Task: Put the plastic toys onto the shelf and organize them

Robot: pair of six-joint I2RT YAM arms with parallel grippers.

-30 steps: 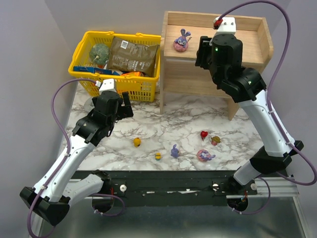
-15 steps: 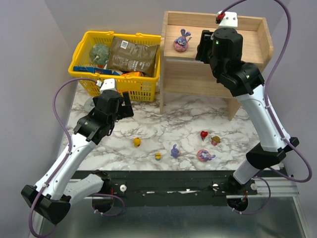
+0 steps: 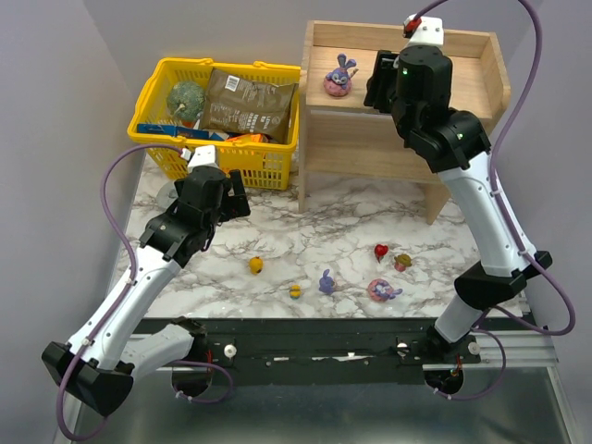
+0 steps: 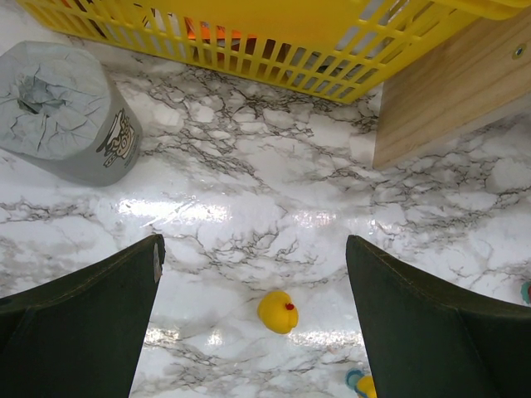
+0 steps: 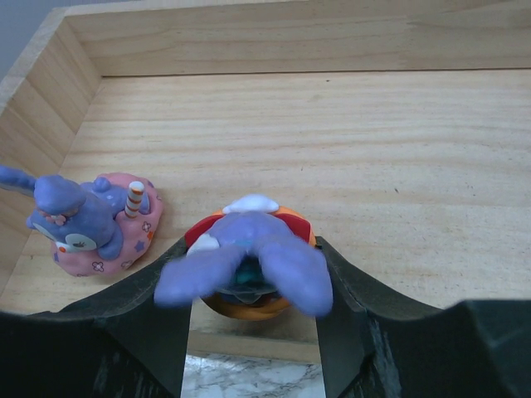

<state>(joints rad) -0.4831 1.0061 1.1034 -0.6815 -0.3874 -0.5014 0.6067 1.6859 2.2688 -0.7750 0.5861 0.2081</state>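
Observation:
My right gripper (image 3: 379, 81) is over the top tier of the wooden shelf (image 3: 500, 78), shut on a purple-blue bunny (image 5: 249, 259) with a red-orange base, just inside the tier's front edge. A second bunny on a pink base (image 3: 339, 77) stands to its left on that tier, also in the right wrist view (image 5: 93, 220). My left gripper (image 4: 253, 245) is open above the marble table, over a small yellow toy (image 4: 277, 312). On the table lie the yellow toy (image 3: 256, 265), a yellow-blue one (image 3: 294, 290), a purple bunny (image 3: 326, 281), a pink-based bunny (image 3: 381, 290), a red one (image 3: 380, 250) and a tan-pink one (image 3: 402, 263).
A yellow basket (image 3: 157, 139) with packets and a green ball stands left of the shelf. A grey roll (image 4: 62, 112) stands on the table in front of the basket. The shelf's side panel (image 4: 448, 91) stands to the right of my left gripper.
My right arm has moved a little further back over the shelf's top tier with the bunny. The left arm has barely moved.

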